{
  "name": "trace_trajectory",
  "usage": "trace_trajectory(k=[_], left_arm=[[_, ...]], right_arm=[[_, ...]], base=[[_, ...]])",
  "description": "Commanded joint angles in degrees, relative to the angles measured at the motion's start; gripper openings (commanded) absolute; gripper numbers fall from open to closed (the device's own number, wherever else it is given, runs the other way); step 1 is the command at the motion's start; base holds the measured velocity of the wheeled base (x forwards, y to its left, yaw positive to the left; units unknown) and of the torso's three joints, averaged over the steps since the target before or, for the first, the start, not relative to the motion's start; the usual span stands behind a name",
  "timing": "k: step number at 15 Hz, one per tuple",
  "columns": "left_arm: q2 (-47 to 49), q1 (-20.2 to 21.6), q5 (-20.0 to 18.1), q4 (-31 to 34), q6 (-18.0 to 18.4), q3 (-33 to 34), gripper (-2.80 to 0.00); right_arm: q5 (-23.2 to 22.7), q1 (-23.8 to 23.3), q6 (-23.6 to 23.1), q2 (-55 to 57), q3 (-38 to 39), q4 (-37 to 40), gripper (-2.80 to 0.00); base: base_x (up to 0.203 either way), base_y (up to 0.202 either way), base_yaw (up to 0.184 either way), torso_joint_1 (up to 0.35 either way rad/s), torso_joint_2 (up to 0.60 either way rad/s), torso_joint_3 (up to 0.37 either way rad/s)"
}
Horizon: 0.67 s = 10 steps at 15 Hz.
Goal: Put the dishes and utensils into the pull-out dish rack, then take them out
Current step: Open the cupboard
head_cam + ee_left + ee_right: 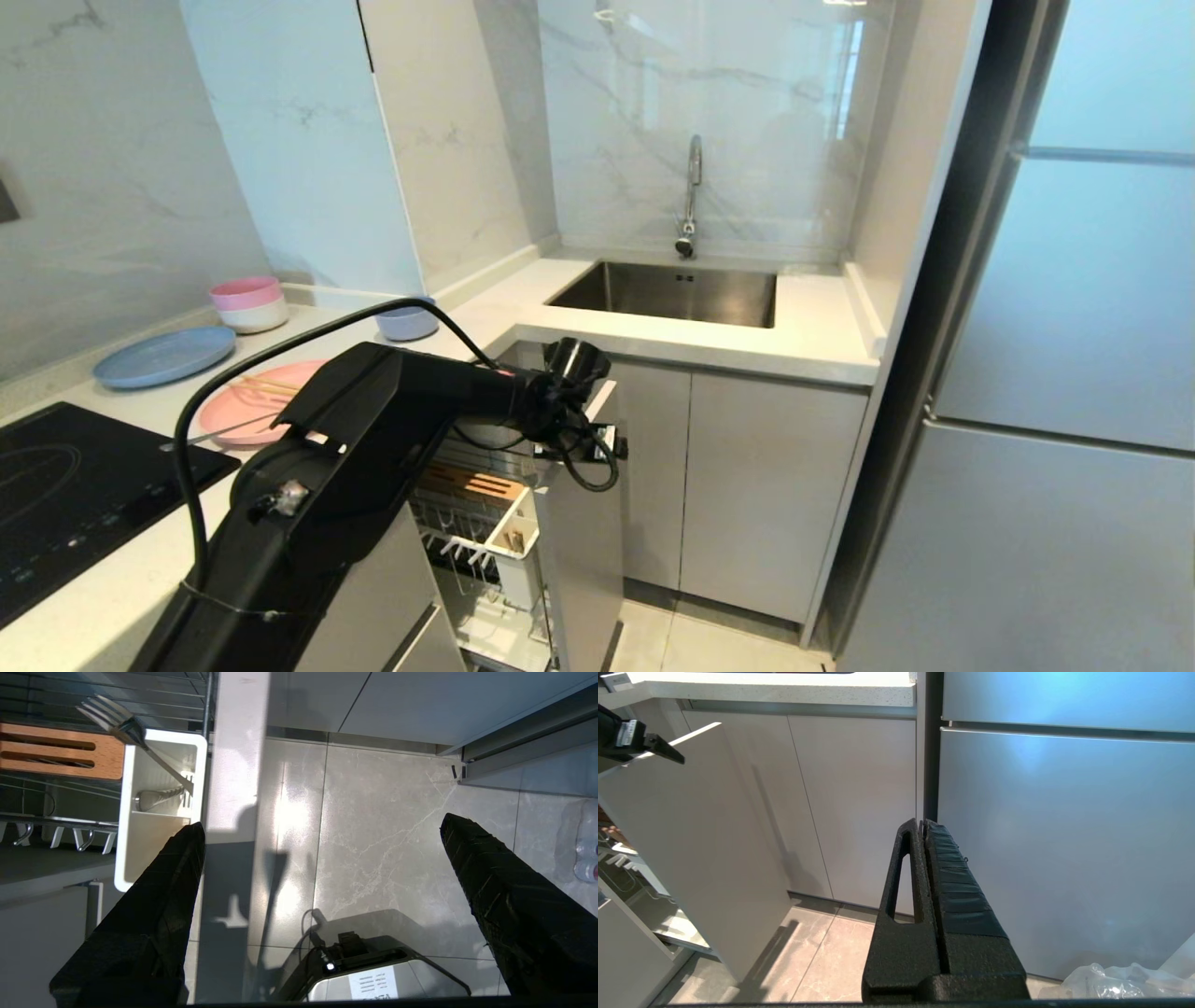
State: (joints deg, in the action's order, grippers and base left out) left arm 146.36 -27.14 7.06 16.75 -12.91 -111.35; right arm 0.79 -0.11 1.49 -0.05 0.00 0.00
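Sink (pixel 667 291) w/ tap (pixel 691 191); fridge (pixel 1074 373) beside cabinets.

Home kitchen: steel sink (pixel 667 294), faucet (pixel 691 191), induction hob (pixel 65 485), marble backsplash (pixel 709 112), fridge (pixel 1074 373).

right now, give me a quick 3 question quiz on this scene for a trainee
1. True or false: the fork stands in the white utensil cup of the pull-out dish rack.
2. Which still lies on the counter? A) pink plate B) fork C) nothing
3. Fill in: the left gripper is ___, holding nothing.

Key: 1 true; 2 A; 3 open. The right gripper is shut, parked low before the fridge.
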Motion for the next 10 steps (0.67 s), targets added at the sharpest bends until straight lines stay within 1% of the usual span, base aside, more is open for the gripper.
trace_trajectory(k=[1, 4, 7, 10], left_arm=[[0.07, -0.82, 0.83, 0.12, -0.46, 0.07, 0.0], [0.07, -2.76, 2.26, -0.59, -0.88, 0.01, 0.0], [0.69, -4.78, 2.34, -0.75, -0.97, -0.01, 0.0], [0.77, -5.94, 2.25, -0.84, -0.98, -0.01, 0.0]], right_arm=[[0.04, -0.01, 0.04, 0.05, 0.0, 0.0, -2.8], [0.05, -0.05, 0.01, 0.05, 0.0, 0.0, -2.8], [0.0, -0.02, 0.01, 0.05, 0.0, 0.0, -2.8], [0.01, -0.01, 0.01, 0.05, 0.0, 0.0, -2.8]], base=[[0.0, 0.0, 0.0, 0.0, 0.0, 0.0], [0.0, 0.0, 0.0, 0.0, 0.0, 0.0], [0.0, 0.0, 0.0, 0.0, 0.0, 0.0], [0.0, 0.0, 0.0, 0.0, 0.0, 0.0]])
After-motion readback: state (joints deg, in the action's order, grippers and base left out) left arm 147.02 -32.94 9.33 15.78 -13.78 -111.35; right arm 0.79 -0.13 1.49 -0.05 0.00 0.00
